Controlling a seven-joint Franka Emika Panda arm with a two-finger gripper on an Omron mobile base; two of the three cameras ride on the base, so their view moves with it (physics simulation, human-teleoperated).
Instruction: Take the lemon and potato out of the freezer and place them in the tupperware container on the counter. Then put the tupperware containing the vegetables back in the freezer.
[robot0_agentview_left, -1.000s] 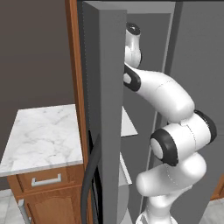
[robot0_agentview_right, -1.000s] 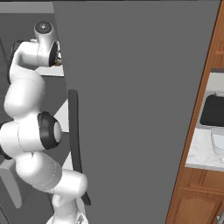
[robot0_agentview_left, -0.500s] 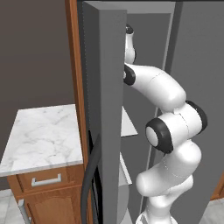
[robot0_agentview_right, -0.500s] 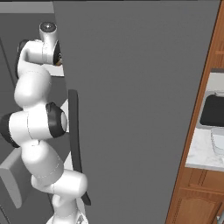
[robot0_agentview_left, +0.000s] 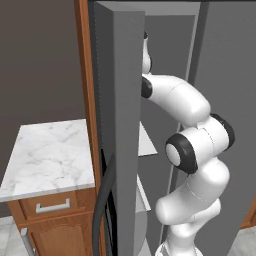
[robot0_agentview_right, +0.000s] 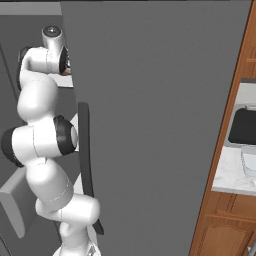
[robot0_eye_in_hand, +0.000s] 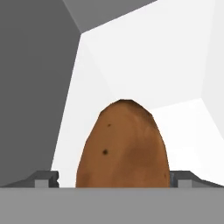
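Claw (robot0_eye_in_hand: 113, 177): spread wide, grasping nothing, reached deep into the freezer (robot0_agentview_left: 120, 100). Potato (robot0_eye_in_hand: 122, 146): brown, oval, lying on a white freezer shelf (robot0_eye_in_hand: 175, 57), directly ahead and centred between the two fingertips (robot0_eye_in_hand: 46, 178); long axis runs away from the claw, along its reach. Judged ready for closing. Tabletop (robot0_agentview_left: 50, 155): well apart, beyond the open door.

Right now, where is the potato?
In the hand view the potato sits low and centre on a white freezer shelf, right in front of the open gripper, between its fingertips.
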